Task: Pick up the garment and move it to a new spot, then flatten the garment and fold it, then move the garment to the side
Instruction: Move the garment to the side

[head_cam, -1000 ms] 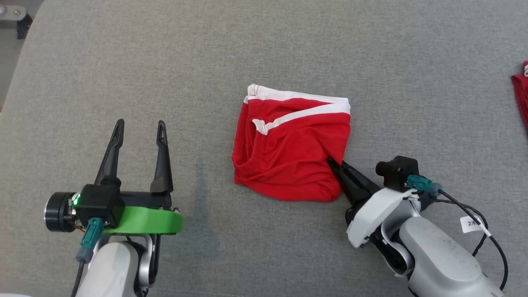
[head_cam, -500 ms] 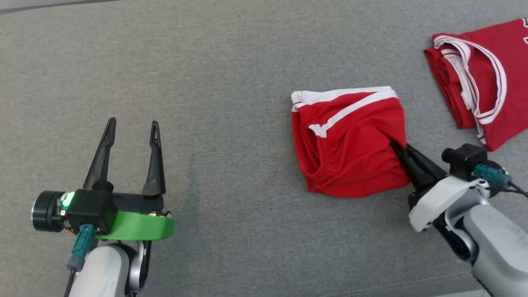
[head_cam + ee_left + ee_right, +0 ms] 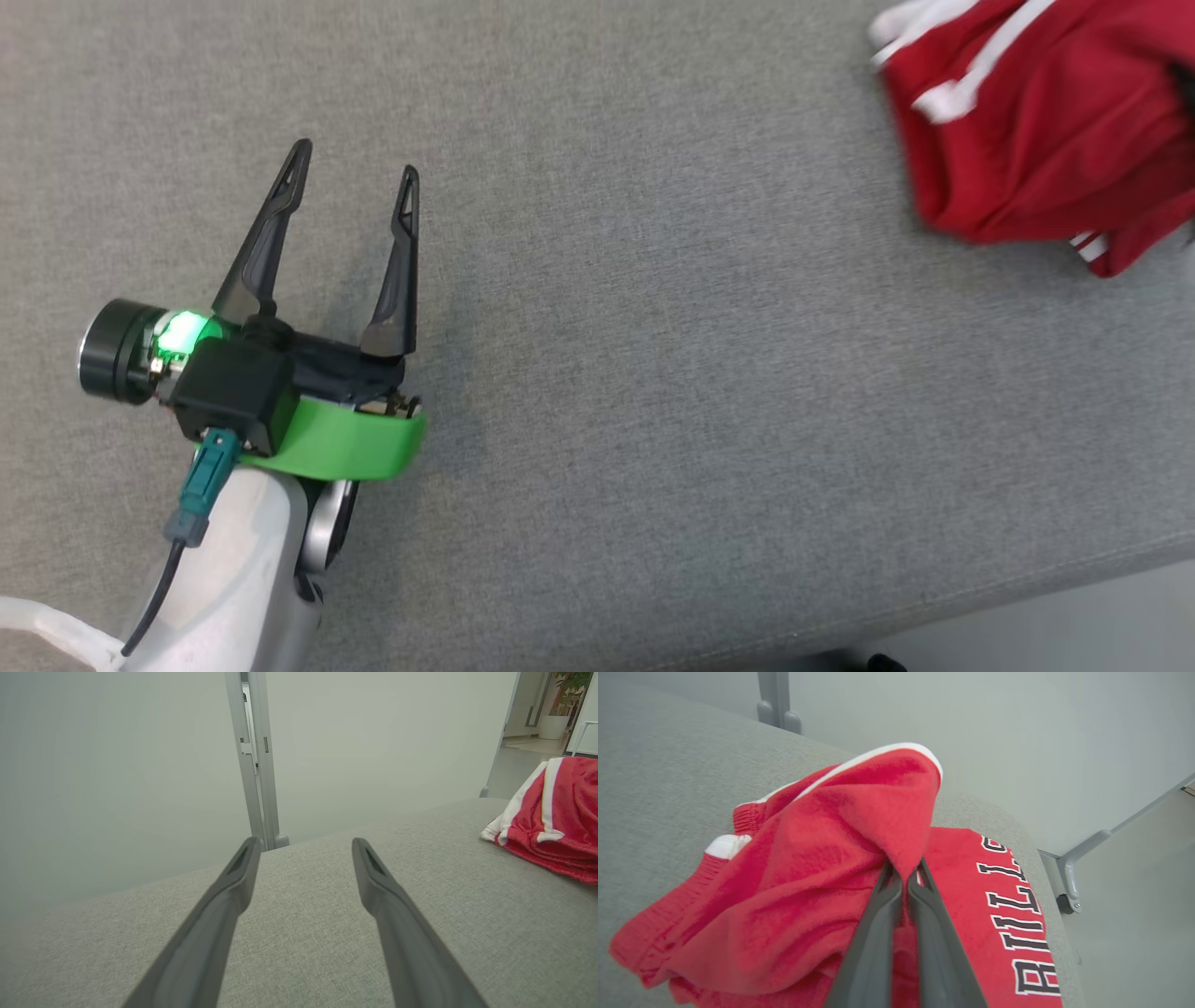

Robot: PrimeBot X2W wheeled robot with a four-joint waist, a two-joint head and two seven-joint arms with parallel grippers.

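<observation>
At 9 o'clock in the head view the left claw hung released over the bench, as it had a second before. The shorts, then mid-bench and well apart from the jersey, now lay at 2 o'clock, partly on top of it, so the move aside looked nearly done. The right claw was clenched on a raised peak of the rumpled red cloth, with white trim showing.

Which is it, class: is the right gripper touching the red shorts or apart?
Touching. In the right wrist view the right gripper is shut on a raised fold of the red shorts, cloth pinched between its tips.
</observation>
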